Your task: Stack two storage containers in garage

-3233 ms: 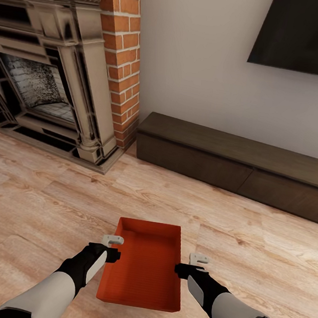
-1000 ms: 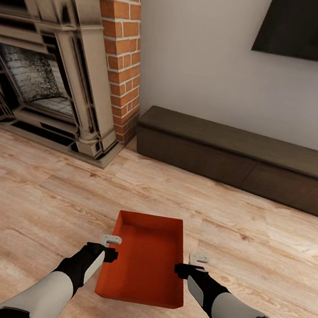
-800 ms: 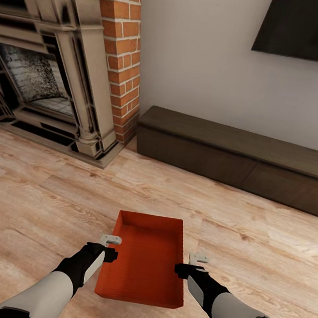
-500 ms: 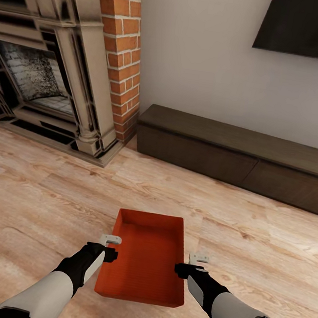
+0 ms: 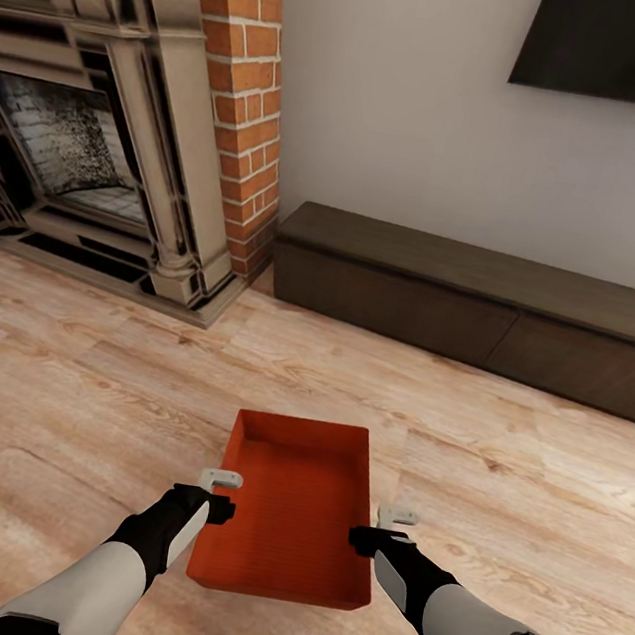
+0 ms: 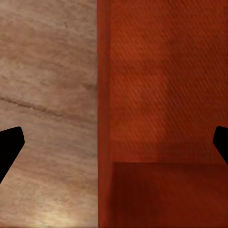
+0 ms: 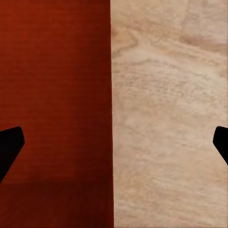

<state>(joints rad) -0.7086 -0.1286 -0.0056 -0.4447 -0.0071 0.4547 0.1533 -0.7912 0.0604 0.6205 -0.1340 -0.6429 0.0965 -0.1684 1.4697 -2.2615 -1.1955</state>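
We see one orange-red storage container (image 5: 288,510) on the light wood-plank floor (image 5: 64,393) of the living room, in front of the brick fireplace (image 5: 113,117) and the long dark cabinet (image 5: 472,299). Our left gripper (image 5: 224,494) and right gripper (image 5: 376,526) sit at its two long walls, each with fingers spread wide astride the rim; whether they touch it is hard to say.

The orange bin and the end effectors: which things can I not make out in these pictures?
- Head view: whether the orange bin is lifted or on the wood floor.
- Head view: the TV, cut by the top edge.
- Left wrist view: the fingertips, mostly cut by the edges.
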